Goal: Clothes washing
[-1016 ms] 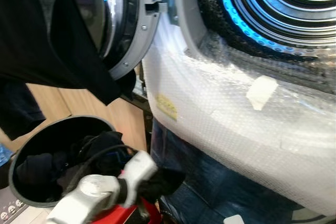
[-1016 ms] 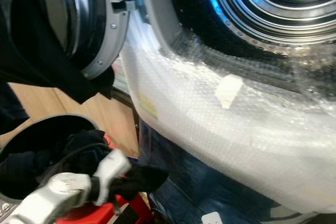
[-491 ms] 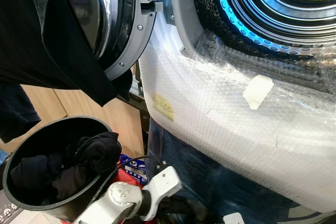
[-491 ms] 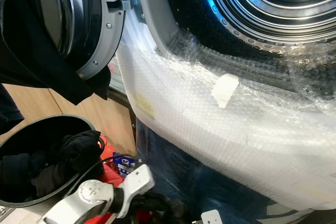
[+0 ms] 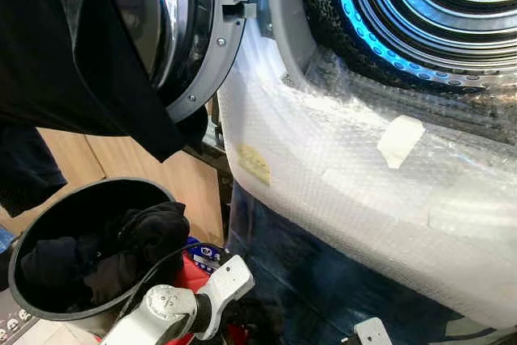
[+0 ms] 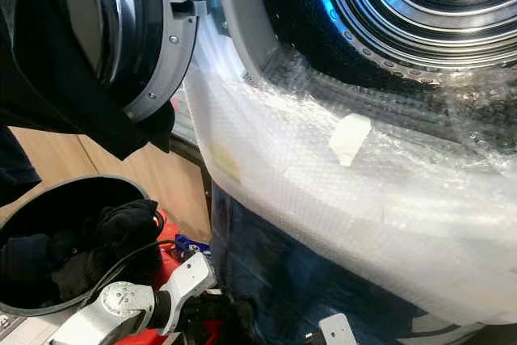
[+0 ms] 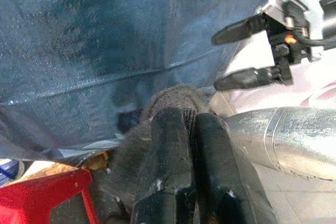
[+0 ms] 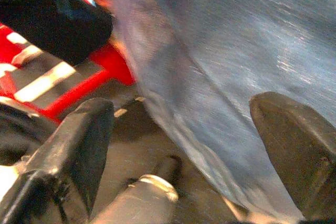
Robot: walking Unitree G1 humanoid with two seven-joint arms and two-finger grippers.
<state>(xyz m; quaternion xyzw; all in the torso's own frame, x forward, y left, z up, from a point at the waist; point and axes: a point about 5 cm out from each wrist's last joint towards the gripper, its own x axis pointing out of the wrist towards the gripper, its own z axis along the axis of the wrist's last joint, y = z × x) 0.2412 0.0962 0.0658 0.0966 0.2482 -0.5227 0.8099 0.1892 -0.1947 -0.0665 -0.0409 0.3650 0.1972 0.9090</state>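
Observation:
The washing machine's open drum [image 5: 452, 6] glows blue at the upper right, and its door [image 5: 198, 46] is swung open to the left. Bubble wrap [image 5: 347, 175] covers the machine's front below the opening. A black garment [image 5: 65, 62] hangs over the door. A black bin [image 5: 48, 313] at the lower left holds dark clothes [image 5: 121, 248]. My left gripper [image 7: 189, 119] is shut on a dark cloth [image 7: 173, 98], low beside the machine's blue-wrapped lower front [image 5: 323, 280]. My right gripper [image 8: 184, 145] is open, close to that same front and to the right of the left gripper.
A red frame [image 7: 47, 192] stands under and beside the bin. Wooden panels [image 5: 105, 159] lie behind the bin at the left. The machine's bulging wrapped front overhangs the low space where both grippers are.
My left arm has stayed with the dark cloth low beside the machine's front. My right gripper has risen into the bottom edge of the eye views.

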